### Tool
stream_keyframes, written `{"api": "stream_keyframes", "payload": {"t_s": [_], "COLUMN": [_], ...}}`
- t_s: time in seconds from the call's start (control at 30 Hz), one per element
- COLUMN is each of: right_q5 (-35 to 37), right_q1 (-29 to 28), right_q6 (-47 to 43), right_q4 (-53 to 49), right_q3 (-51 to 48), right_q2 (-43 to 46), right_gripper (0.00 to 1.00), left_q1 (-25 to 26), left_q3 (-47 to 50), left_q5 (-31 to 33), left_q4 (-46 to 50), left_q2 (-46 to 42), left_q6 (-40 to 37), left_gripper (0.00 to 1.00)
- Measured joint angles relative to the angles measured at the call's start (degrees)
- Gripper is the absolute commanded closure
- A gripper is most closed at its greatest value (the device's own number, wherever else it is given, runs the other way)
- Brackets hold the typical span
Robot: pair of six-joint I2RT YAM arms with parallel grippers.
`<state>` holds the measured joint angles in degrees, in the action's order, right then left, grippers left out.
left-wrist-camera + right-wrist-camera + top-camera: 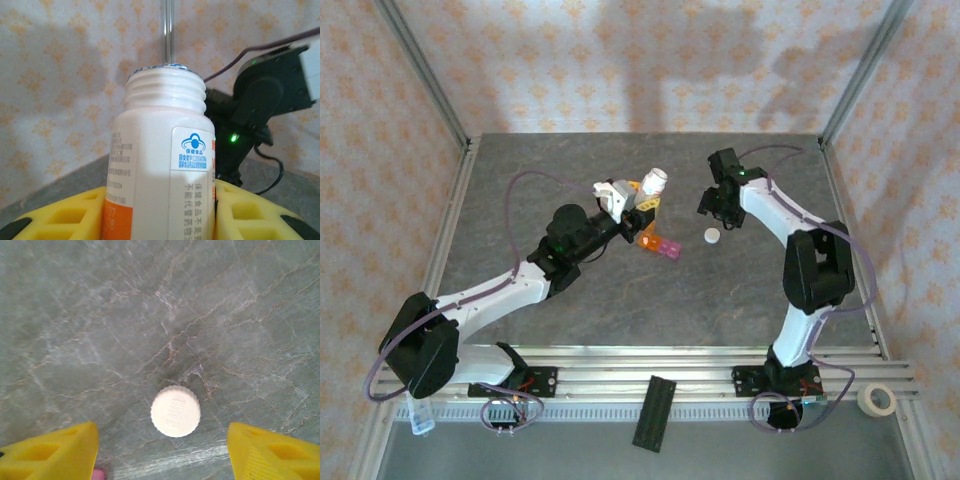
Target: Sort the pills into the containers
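At the near rail lie a black strip (pixel 655 412) and, off to the right, a tape roll (pixel 877 400), both well away from the work. Farther in, on the table (pixel 620 310), the containers (pixel 658 243) sit as a joined pair, orange beside pink, just on the near side of the left gripper (pixel 638 195); whether their lids are up is too small to tell, and no pills are to be seen in or around them. A little to their right the cap (pixel 712 236) lies flat on the table, apart from everything. The right gripper (pixel 720 205) hangs just above it, and its wrist view shows its fingers (pixel 55 452) spread wide with the cap (pixel 175 411) on bare stone below them, untouched. Just beyond the containers, the left gripper is clamped on the bottle (pixel 654 181): in its wrist view the yellow fingers (pixel 65 215) press both sides of the white body (pixel 162 165), the bare thread on top, with the right arm (pixel 265 95) behind. The mouth is seen edge-on, but a foil seal can be seen across it. The step in hand looks like fetching the cap off the table, with sorting itself not yet begun. The next move probably calls for the right gripper to go down and close on the cap.
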<state>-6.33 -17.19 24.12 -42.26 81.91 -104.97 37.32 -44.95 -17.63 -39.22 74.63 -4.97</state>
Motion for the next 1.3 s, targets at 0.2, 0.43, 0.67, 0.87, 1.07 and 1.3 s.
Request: {"api": "stream_keyframes", "payload": {"t_s": [0.2, 0.43, 0.67, 0.87, 1.07, 1.3], "right_q5": [0.15, 0.13, -0.31, -1.18, -1.49, -1.60], "right_q1": [0.00, 0.00, 0.00, 0.00, 0.00, 0.00], "right_q6": [-1.16, -1.73, -1.73, -1.73, -1.73, -2.10], "right_q4": [-2.08, -2.95, -2.95, -2.34, -1.70, -1.29], "right_q3": [2.23, 3.82, 3.80, 3.34, 2.16, 1.95], "right_q2": [-5.38, -9.51, -11.28, -11.37, -11.82, -12.00], "right_gripper": [0.32, 0.33, 0.34, 0.37, 0.41, 0.61], "left_q1": [-0.22, -0.66, -1.14, -1.49, -1.49, -1.49], "left_q3": [0.00, 0.57, 0.83, 1.18, 1.31, 2.01], "left_q5": [-0.48, -1.51, -1.70, -1.70, -1.70, -1.70], "left_q4": [-4.42, -10.82, -14.78, -16.22, -16.41, -17.25], "left_q2": [2.60, 5.22, 5.92, 7.02, 7.39, 7.39], "left_q6": [-2.49, -2.54, -1.90, -0.85, -0.39, 0.48], "left_gripper": [1.00, 1.00, 1.00, 1.00, 1.00, 1.00]}}
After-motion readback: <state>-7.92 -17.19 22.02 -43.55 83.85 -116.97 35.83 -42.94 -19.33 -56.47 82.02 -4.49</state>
